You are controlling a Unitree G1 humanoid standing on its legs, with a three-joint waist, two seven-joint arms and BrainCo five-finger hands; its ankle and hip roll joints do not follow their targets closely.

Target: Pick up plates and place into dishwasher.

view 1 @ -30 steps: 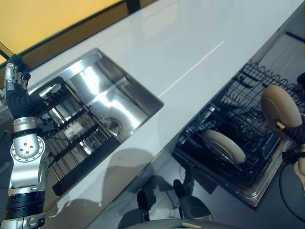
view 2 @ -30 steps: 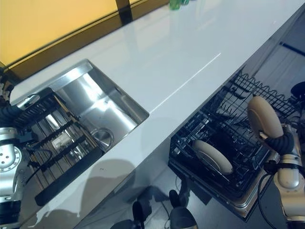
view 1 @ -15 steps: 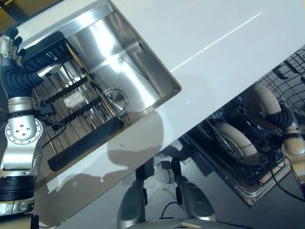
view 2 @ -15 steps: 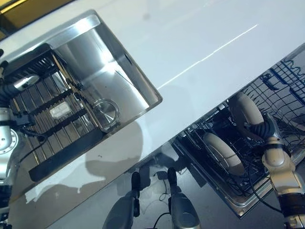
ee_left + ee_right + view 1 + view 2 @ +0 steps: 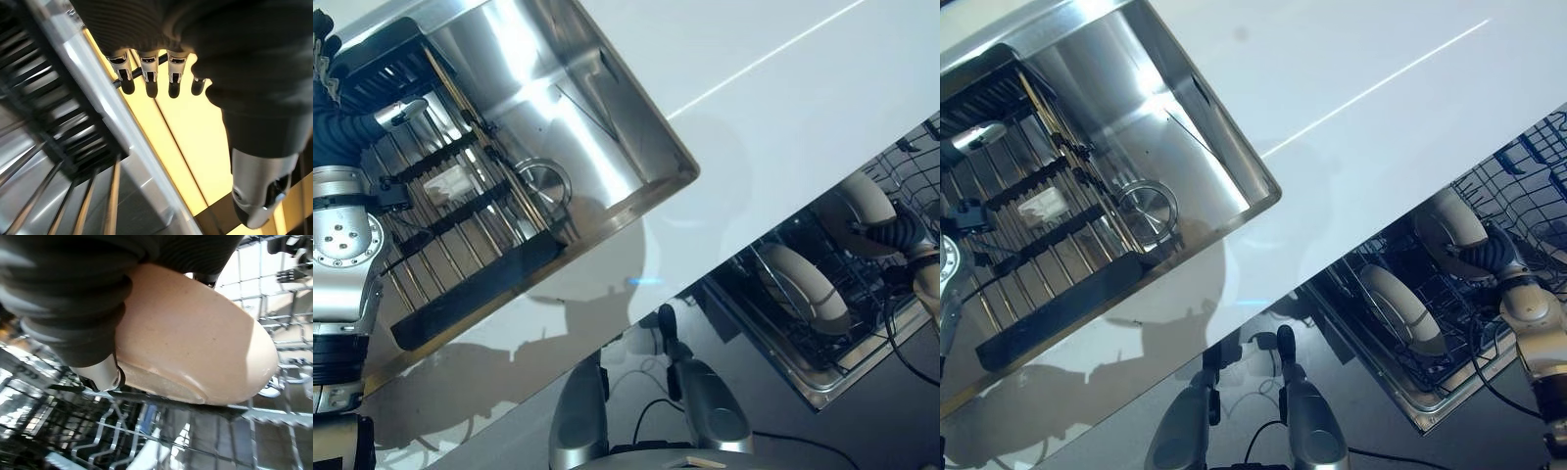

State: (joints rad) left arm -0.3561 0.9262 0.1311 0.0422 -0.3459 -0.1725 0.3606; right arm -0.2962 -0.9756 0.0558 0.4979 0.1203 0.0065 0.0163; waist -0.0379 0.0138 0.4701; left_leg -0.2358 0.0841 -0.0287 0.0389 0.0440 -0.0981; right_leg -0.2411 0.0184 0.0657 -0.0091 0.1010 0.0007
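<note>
1. The right hand has its thumb and fingers clamped on a beige plate, held on edge low in the dishwasher rack, just behind a second plate already standing there.
2. Risk: the held plate's rim could knock the standing plate or catch on a wire tine, since the 2 sit close; releasing before it is seated in a slot could let it topple.
3. Room: the bench edge overhangs the rack's far left side, so the clear way out for the arm looks to be up and outward.
4. The left hand hangs relaxed and empty over the sink, beside its black drying rack.
</note>
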